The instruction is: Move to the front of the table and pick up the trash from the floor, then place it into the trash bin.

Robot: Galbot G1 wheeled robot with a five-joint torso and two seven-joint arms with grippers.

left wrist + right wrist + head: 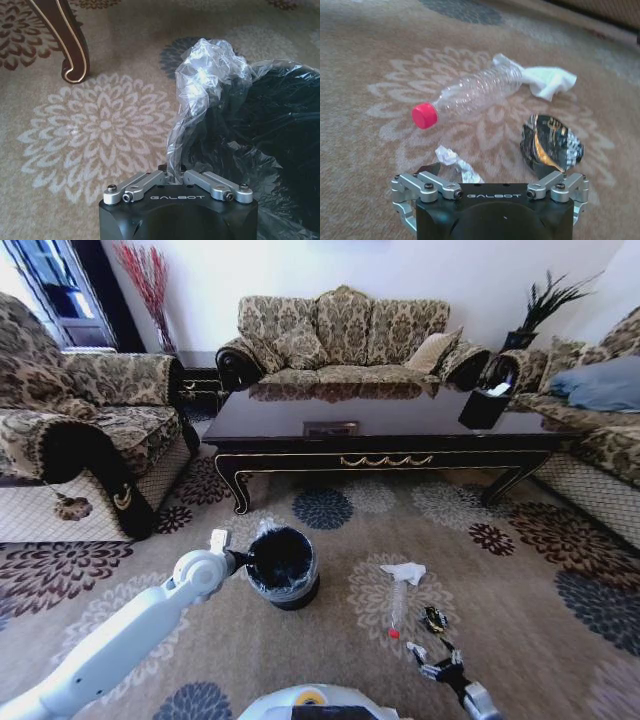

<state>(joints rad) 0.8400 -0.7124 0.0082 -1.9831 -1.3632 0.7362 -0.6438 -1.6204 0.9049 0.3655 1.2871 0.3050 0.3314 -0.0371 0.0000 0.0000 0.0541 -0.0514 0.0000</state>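
Right gripper: right gripper (490,172) low over the beige floral carpet (520,590), fingers spread, holding nothing.
Trash: slim clear plastic bottle with red cap (470,95) lies just ahead, long axis crosswise to the jaws, cap toward the robot; white tissue (547,80) touching its far end; small white scrap (457,162) nearest.
Left gripper: left gripper (175,175) pinches the translucent liner (210,80) of the small black round bin (283,565).
Nearer arm: right, by my judgement.

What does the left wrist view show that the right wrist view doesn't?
Left wrist view: the left gripper shut on the liner of the black bin, with a table leg nearby. Right wrist view: the open right gripper low over a clear bottle, a white tissue, a crumpled scrap and a dark shiny wrapper. Both show the patterned carpet.
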